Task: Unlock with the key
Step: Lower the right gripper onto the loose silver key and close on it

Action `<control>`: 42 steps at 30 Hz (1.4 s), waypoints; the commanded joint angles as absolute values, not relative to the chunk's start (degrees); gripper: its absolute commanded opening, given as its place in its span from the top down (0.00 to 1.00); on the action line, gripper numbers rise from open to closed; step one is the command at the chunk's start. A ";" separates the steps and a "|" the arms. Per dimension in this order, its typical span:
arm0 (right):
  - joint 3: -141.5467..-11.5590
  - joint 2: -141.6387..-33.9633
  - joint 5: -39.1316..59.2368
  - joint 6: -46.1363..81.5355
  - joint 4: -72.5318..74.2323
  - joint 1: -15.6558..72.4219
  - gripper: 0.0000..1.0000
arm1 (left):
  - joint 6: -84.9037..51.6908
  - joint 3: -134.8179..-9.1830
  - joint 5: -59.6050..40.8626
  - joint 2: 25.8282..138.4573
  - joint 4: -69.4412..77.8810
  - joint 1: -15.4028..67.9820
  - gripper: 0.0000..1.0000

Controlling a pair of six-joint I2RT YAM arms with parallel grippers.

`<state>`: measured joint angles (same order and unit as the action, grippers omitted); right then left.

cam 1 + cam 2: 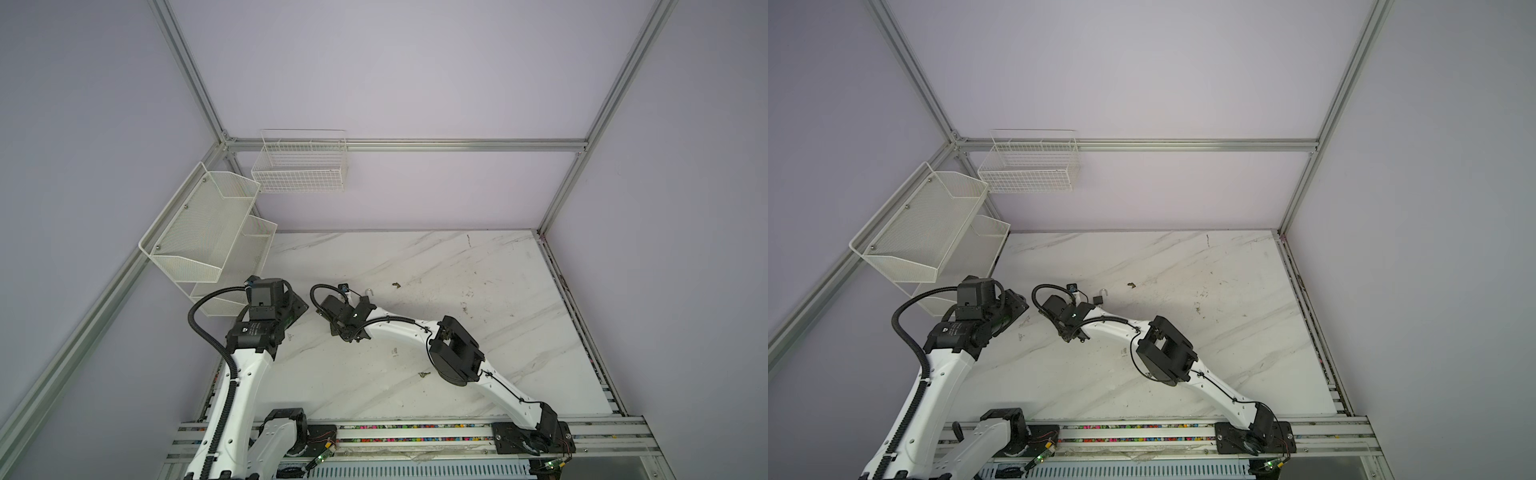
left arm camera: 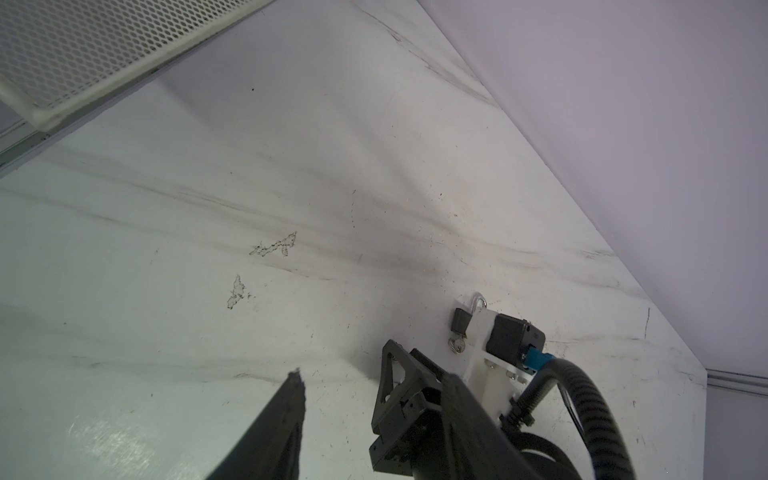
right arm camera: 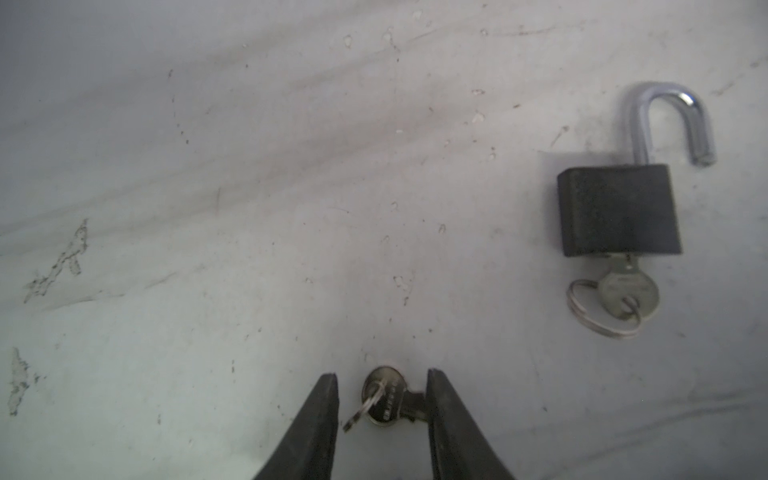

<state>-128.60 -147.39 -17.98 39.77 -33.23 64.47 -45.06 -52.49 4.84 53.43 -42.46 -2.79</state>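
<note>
Right gripper [image 3: 380, 373] is down at the table [image 3: 208, 187], jaws spread around a loose key [image 3: 384, 401] lying flat, blade pointing at one finger, nothing pinched yet. Off to the side, further out: the padlock [image 3: 617, 210], shackle [image 3: 669, 120] popped, second key [image 3: 629, 291] in it. Left arm [image 1: 249, 370] sits well back; can't tell its jaws.

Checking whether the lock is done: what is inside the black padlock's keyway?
A silver key sits in the padlock, head and split ring showing; its blade is hidden inside the body. The shackle stands open.
</note>
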 commanded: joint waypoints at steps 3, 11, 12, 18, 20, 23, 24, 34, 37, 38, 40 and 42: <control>-131.54 -150.04 -20.50 38.42 -37.26 64.82 0.62 | -45.87 -49.97 3.78 52.58 -40.61 -3.40 0.47; -131.17 -149.46 -21.08 37.66 -39.22 64.86 0.63 | -46.05 -49.83 3.12 52.74 -40.16 -3.43 0.47; -130.13 -148.64 -21.03 37.14 -39.00 64.86 0.63 | -46.05 -49.84 2.94 52.78 -40.03 -3.43 0.47; -123.51 -142.74 -19.13 34.39 -39.14 64.00 0.63 | -46.23 -49.83 1.76 53.17 -39.85 -3.47 0.47; -121.18 -140.37 -18.66 33.50 -38.02 63.94 0.63 | -46.55 -49.75 1.67 53.17 -39.69 -3.50 0.47; -120.75 -139.14 -15.60 33.58 -36.63 63.97 0.62 | -47.14 -49.75 1.75 53.01 -39.55 -3.44 0.47; -121.07 -139.25 -14.77 33.40 -36.31 63.98 0.61 | -47.35 -49.75 1.93 52.78 -39.45 -3.48 0.47; -124.45 -142.10 -16.00 35.90 -37.77 63.98 0.61 | -46.67 -50.21 2.70 52.68 -39.72 -3.53 0.46; -124.98 -142.83 -16.05 35.14 -37.76 63.98 0.63 | -46.76 -50.10 2.05 53.08 -39.36 -3.52 0.46; -125.36 -143.22 -15.95 35.39 -38.23 63.90 0.63 | -46.67 -50.10 1.76 53.17 -39.20 -3.52 0.46; -126.07 -143.76 -15.95 35.63 -38.70 63.90 0.63 | -46.59 -50.06 1.42 53.34 -38.94 -3.52 0.46; -126.48 -143.96 -16.59 36.21 -38.93 63.86 0.63 | -46.58 -50.10 1.35 53.44 -38.85 -3.52 0.46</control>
<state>-124.95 -142.45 -15.27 34.81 -36.67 64.03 -46.92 -51.64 2.24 53.52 -41.01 -3.05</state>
